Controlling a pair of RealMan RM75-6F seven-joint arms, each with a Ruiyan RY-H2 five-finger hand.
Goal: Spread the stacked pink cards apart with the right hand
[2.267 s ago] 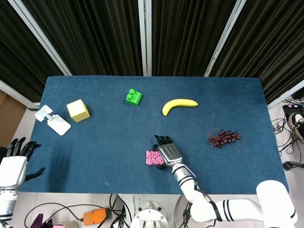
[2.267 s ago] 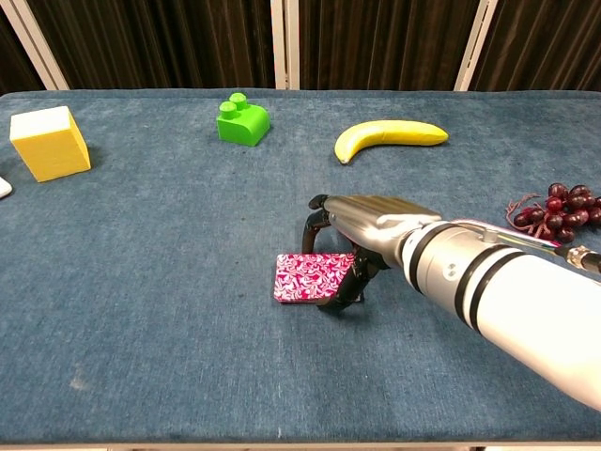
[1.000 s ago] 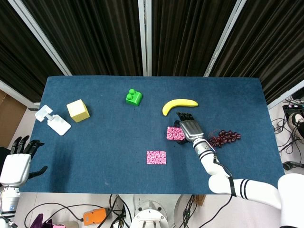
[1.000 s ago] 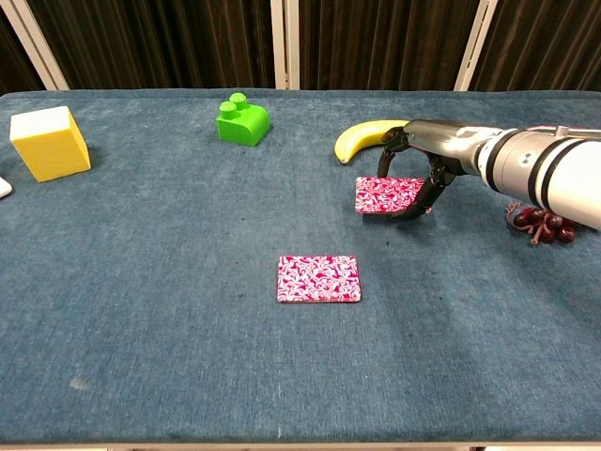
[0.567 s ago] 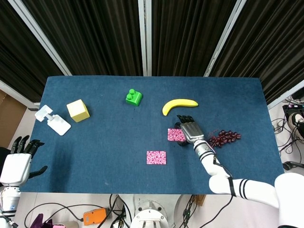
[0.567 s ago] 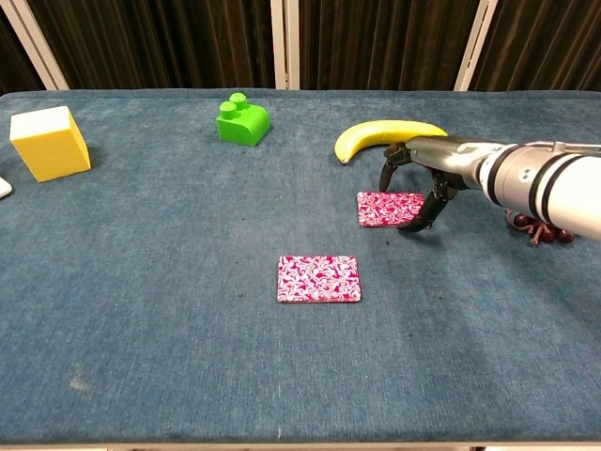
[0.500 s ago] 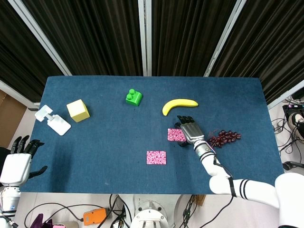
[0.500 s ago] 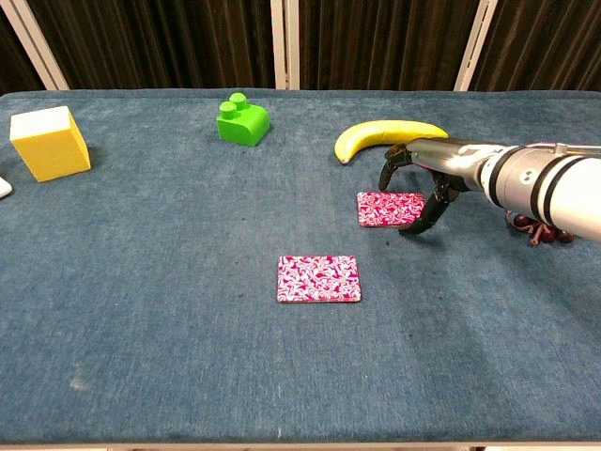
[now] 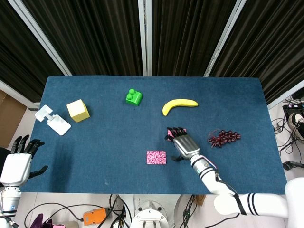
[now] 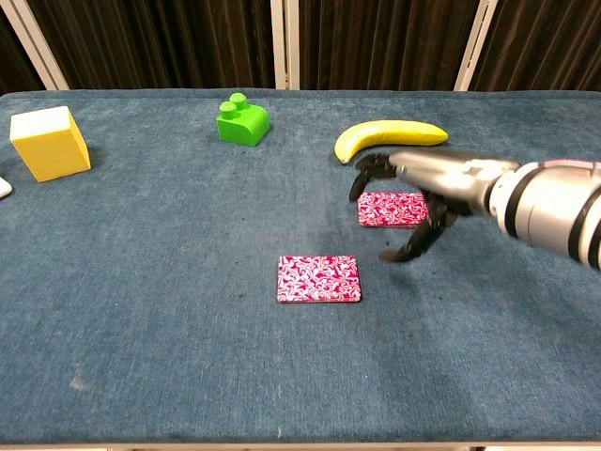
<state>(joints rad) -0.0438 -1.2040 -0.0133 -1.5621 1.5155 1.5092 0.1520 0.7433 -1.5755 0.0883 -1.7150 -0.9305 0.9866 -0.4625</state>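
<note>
Two flat pink patterned cards now lie apart on the blue cloth-covered bench (image 10: 141,310): the nearer pink card (image 10: 318,279) toward the middle of the front edge, the farther pink card (image 10: 392,209) behind it and to the right, just in front of the yellow banana (image 10: 390,137). The right hand (image 10: 413,202) hangs over the farther card with its fingers (image 10: 406,249) spread and curved downward, holding nothing. The risk, as I judge it, is that a low fingertip catches this card and drags it toward the banana or back to the other card. From the head view the hand covers most of that card, so contact cannot be told. The left hand (image 9: 16,164) sits off the front left corner, fingers apart and empty, its arm cut off by the frame.
</note>
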